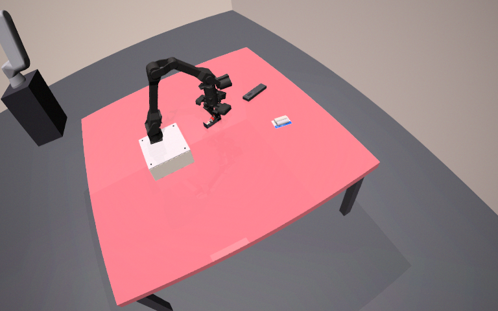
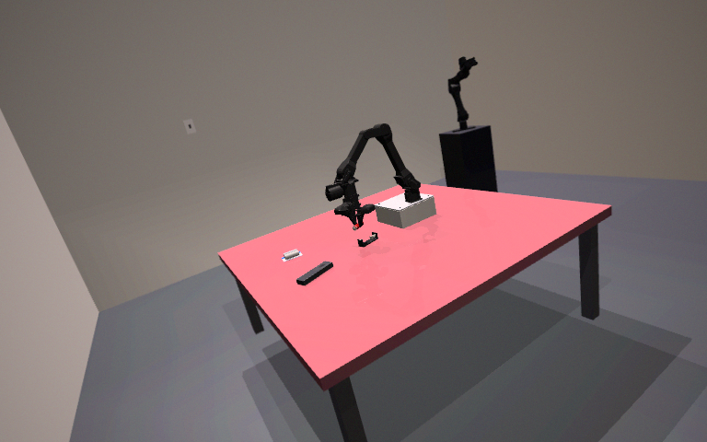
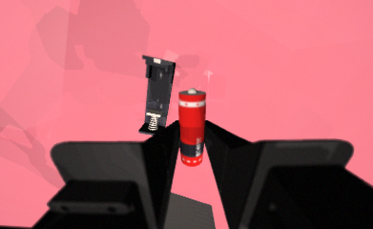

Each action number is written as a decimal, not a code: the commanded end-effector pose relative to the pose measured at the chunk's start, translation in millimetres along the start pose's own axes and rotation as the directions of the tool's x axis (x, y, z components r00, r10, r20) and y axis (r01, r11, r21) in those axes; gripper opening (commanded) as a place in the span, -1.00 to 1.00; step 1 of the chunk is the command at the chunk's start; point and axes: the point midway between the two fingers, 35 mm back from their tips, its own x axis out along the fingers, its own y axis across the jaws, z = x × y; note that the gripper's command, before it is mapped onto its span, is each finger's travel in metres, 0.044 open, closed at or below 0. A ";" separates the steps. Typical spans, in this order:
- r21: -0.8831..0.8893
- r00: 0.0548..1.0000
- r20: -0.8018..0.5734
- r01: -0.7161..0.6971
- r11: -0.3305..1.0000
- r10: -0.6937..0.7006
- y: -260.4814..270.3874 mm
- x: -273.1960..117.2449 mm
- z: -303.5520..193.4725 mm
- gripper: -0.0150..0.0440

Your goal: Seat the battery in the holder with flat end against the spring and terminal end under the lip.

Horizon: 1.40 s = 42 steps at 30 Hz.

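Note:
My gripper (image 1: 213, 115) (image 2: 357, 223) (image 3: 191, 124) is shut on the red battery (image 1: 212, 118) (image 2: 355, 226) (image 3: 192, 114) and holds it above the table. In the wrist view the battery's terminal nub points to the far side and its flat end to the near side. The black holder (image 2: 368, 240) (image 3: 160, 90) rests on the table, left of the battery in the wrist view and slightly angled to it. The holder is empty. Its coiled spring (image 3: 153, 122) is at the near end and the lip end is far. In the top view, the gripper and battery partly cover the holder.
A dark remote-like bar (image 1: 254, 92) (image 2: 315, 273) and a small white and blue item (image 1: 281, 121) (image 2: 292, 254) lie on the pink table (image 1: 263, 192) (image 2: 456, 257). The arm stands on a white box (image 1: 170, 155) (image 2: 391, 215). Another arm is on a dark pedestal (image 1: 35, 111) (image 2: 468, 161) beyond the table.

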 end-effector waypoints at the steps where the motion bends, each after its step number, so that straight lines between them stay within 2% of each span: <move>1: 0.105 1.000 0.012 -0.002 0.994 0.000 22.1 -7.8 8.5 -0.26; 7: 0.225 1.000 0.013 -0.006 0.974 0.003 45.7 -11.8 14.5 -0.26; 13: 0.225 1.000 0.021 -0.006 0.974 0.001 45.6 -10.1 14.9 -0.26; 33: 0.214 0.966 0.255 -0.005 0.977 -0.051 43.1 28.2 19.6 -0.26; 42: 0.213 0.962 0.267 -0.005 0.977 -0.054 42.9 29.0 19.8 -0.26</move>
